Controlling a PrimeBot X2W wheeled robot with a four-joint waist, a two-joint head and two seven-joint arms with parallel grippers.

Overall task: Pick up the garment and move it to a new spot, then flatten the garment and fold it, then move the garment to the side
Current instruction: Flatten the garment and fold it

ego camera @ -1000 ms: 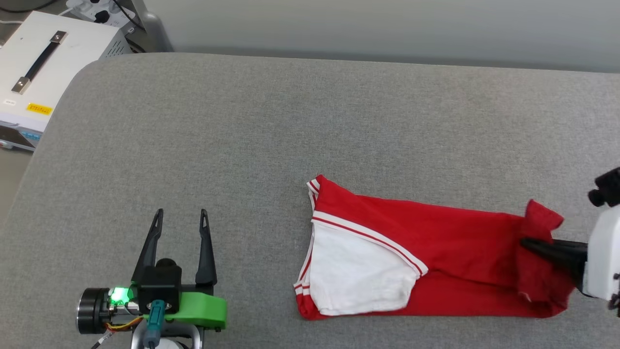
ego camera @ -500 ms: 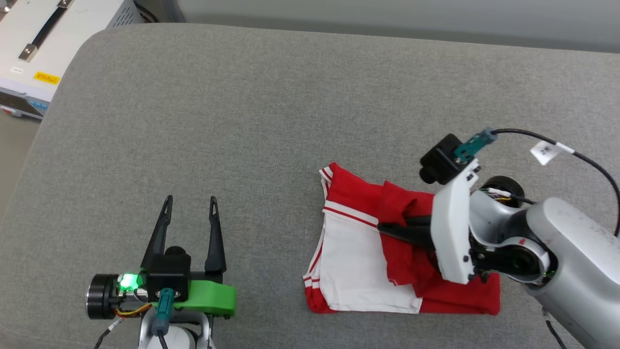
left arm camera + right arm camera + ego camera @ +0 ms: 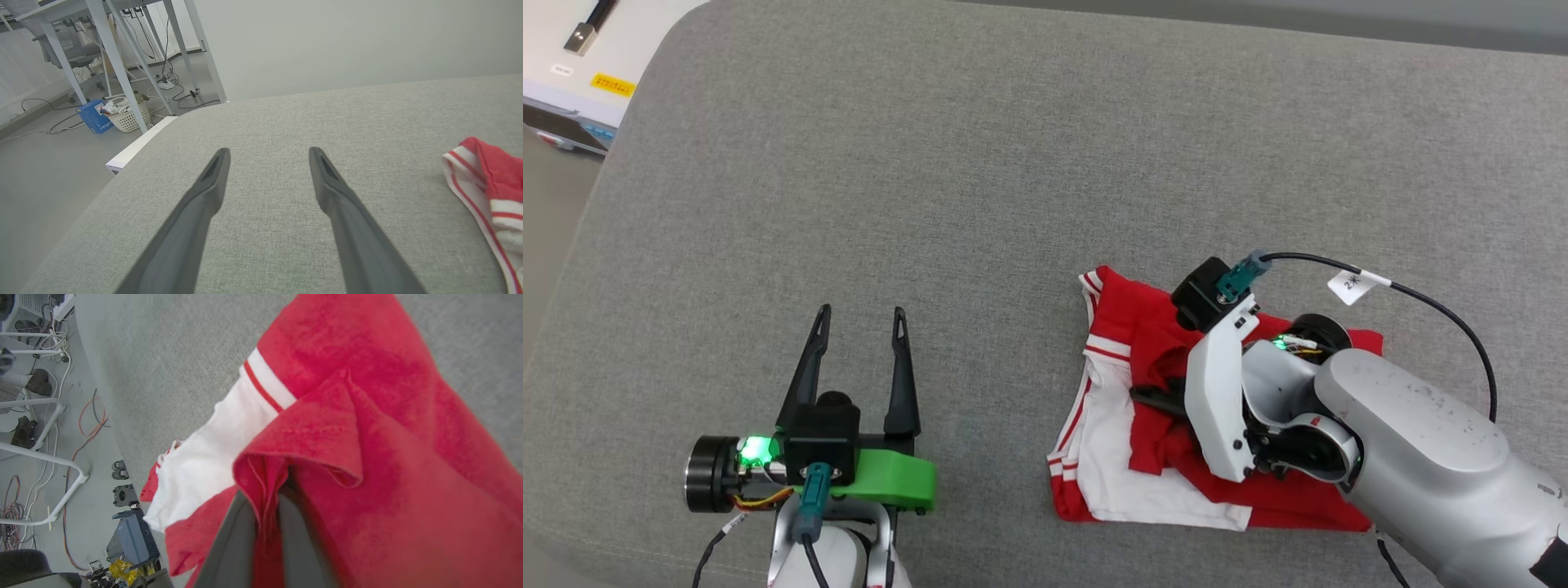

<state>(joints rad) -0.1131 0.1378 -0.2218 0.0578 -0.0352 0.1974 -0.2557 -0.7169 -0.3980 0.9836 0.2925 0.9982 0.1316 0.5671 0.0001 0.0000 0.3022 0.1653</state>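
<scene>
pinching a red flap of the garment [image 3: 1139,327], the right tool [image 3: 1147,398] sits over the half-folded pile in the head view — a weak nip could drop it crooked; the left tool [image 3: 861,314] gapes empty, well apart. left wrist: bare desk [image 3: 265,122] ahead, its corner falling away leftward. right wrist: possibly several layers clamped — dragging them would unfold it.

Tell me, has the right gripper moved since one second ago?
Yes. The right gripper, shut on the jersey, has travelled leftward, from its far end to its white sleeve, which stayed put.
</scene>
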